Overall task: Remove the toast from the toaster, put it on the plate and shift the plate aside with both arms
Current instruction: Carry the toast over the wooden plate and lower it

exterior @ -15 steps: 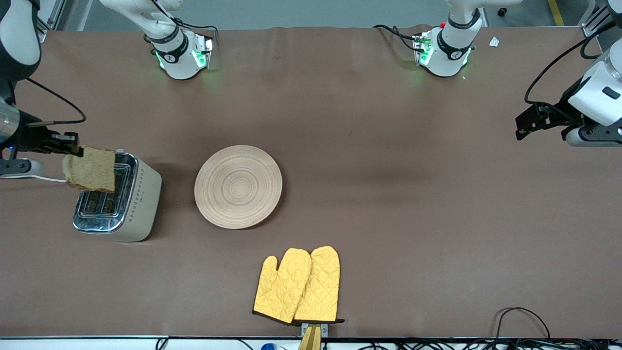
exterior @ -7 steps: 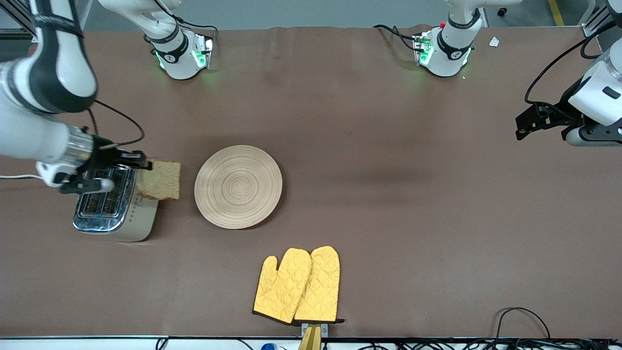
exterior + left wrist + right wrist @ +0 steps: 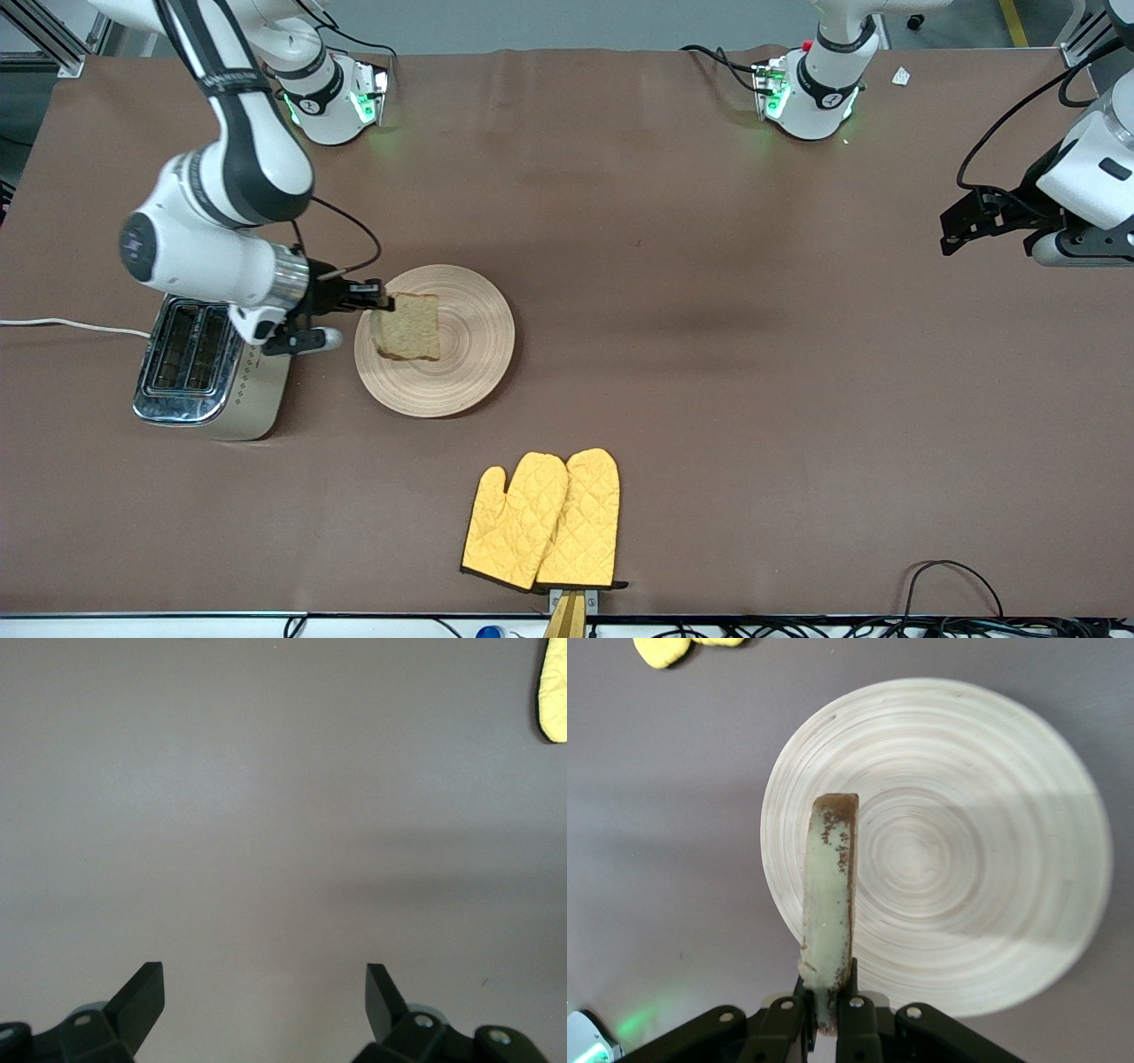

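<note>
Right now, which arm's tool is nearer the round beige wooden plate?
Right. The right tool holds the toast over the plate; the left tool waits at the left arm's table end.

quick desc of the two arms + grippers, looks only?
Both arms are glossy white shells with black joint bands and black cables looping along them. The right arm has a silver metal ring at the wrist. Both bases glow green. The left gripper and the right gripper are matte black, with flat, angular fingers and small silver screws.

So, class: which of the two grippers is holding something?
The right gripper, over the plate, pinches the toast. The left gripper waits open at its own end of the table.
</note>
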Motion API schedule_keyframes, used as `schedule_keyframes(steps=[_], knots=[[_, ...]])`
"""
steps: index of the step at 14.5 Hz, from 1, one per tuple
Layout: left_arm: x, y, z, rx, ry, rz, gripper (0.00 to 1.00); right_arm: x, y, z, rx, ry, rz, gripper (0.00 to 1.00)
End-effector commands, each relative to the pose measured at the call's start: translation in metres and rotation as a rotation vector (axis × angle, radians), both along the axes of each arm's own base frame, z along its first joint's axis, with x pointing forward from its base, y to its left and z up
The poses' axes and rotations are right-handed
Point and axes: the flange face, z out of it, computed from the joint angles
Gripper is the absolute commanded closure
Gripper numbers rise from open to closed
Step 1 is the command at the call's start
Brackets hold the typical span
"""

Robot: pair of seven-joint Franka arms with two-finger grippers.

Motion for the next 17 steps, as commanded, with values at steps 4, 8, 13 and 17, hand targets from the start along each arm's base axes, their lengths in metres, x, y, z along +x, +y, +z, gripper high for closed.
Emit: schedule_keyframes(steps=[4,8,13,17], knots=[[-0.001,0.001,0.006,0.020,0.000,-0.005,0.00,0.002,-0.002,-0.056,-0.008,0.049,-0.053,1.00],[-0.002,0.000,0.006,0.020,0.000,-0.006,0.00,-0.008,-0.025,-0.078,-0.026,0.064,-0.024,1.00],[-0.002,-0.001,0.006,0.020,0.000,-0.008,0.00,-0.013,-0.058,-0.101,-0.114,0.087,0.026,1.00],[-0.002,-0.002,0.006,0.021,-0.001,-0.006,0.00,-0.010,-0.063,-0.116,-0.129,0.105,0.027,0.36]])
